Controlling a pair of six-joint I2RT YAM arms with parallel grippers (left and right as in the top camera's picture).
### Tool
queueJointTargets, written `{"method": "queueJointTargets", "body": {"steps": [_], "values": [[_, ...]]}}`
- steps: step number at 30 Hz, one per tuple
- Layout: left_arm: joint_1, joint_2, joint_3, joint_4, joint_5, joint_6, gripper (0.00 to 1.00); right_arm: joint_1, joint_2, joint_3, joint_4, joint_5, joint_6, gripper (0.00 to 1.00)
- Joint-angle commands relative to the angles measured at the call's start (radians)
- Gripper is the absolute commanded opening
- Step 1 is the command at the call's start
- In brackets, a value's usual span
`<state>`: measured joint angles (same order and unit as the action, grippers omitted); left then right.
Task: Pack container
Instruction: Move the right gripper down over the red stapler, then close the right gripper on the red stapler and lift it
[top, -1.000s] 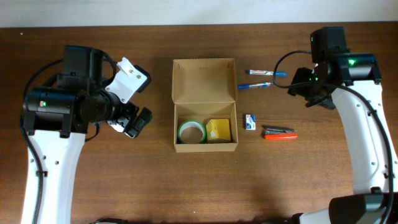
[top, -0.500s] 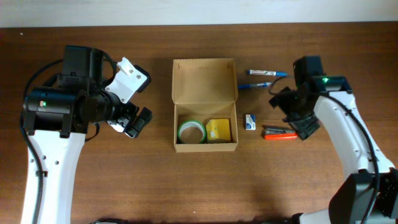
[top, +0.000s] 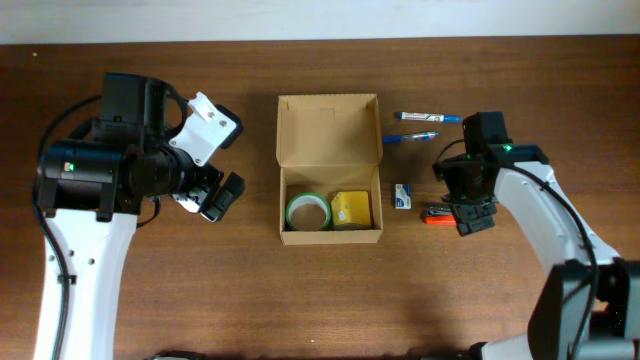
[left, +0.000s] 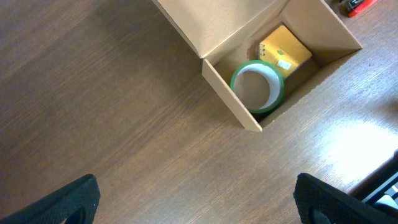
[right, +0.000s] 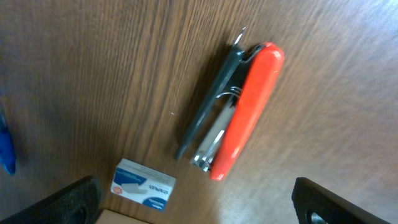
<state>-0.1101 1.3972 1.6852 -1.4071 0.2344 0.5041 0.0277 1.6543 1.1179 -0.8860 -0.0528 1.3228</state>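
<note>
Got the right gripper (top: 466, 213) spread wide and empty, still moving, above the orange stapler (right: 239, 106). Swung down here from up by the blue pens (top: 418, 117) over the last second and finished opening on the way, so probably lining up a grab, not a drop. Found the container (top: 328, 128) off to its left, lid flapped open, already holding a green tape roll (left: 257, 87) and a yellow pad-looking thing (left: 285, 51). Still missing the stapler, the little staple box (right: 143, 185) and the pens. Can't make out the stapler well from overhead, half hidden under the fingers. Plain as day on the right wrist view though: lying flat, untouched, staple box near it. Only get the box contents close up from the left wrist view, with the left gripper (top: 212, 197) also wide open and empty, well off beyond the container.
</note>
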Motion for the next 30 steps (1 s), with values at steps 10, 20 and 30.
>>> {"method": "queueJointTargets", "body": {"steps": [10, 20, 30], "values": [[0.002, -0.005, 0.014, 0.0, 0.004, 0.013, 1.0, -0.032, 0.141, -0.016, 0.076, -0.068, 0.055, 0.97], [0.002, -0.005, 0.014, 0.0, 0.004, 0.013, 1.0, -0.049, 0.185, -0.016, 0.084, -0.079, 0.055, 0.87], [0.002, -0.005, 0.014, 0.0, 0.004, 0.013, 0.99, -0.049, 0.187, -0.016, 0.083, -0.079, 0.074, 0.82]]}}
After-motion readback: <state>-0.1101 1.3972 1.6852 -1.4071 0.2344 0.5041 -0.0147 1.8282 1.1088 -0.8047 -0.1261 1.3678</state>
